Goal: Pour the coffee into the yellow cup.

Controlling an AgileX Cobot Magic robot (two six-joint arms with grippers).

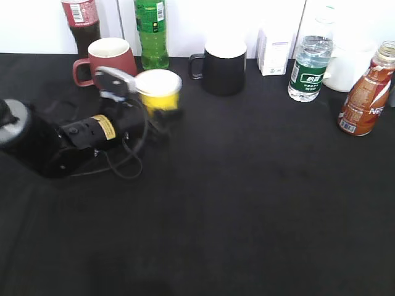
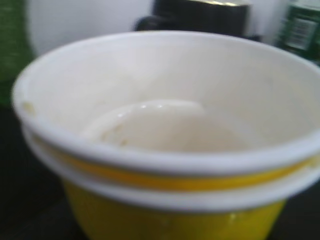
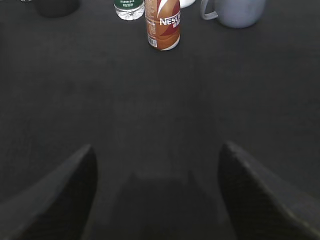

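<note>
Nearest the exterior camera, the black counter (image 1: 234,209) lies bare across its front half. On the left, the left arm lies low over the counter, and its gripper (image 1: 162,113) is at the yellow cup (image 1: 158,89), which stands in the middle-left just in front of the green bottle. The wrist view there is filled by the cup's white rim and inside (image 2: 165,135); it appears to be two cups nested, one rim above the other, and no brown liquid shows within. This gripper is closed on the cup, though its fingers are blurred in one view and out of sight in the other.

The right gripper (image 3: 157,195) is spread wide and holds nothing; it hovers over open counter, aimed at the coffee bottle (image 3: 162,24), which stands upright well ahead of it. In the exterior view that bottle (image 1: 365,92) is at the far right edge, well apart from the cup, and the brown liquid fills it to the neck.

Along the back stand a cola bottle (image 1: 81,23), a green bottle (image 1: 152,31), a black mug (image 1: 222,66), a small white carton (image 1: 274,50) and a water bottle (image 1: 310,66).

By my judgement the task is at its start: the cup is being attended to, but the coffee is ungrasped and unpoured. Picking up the bottle, bringing it to the cup and tipping all remain.
</note>
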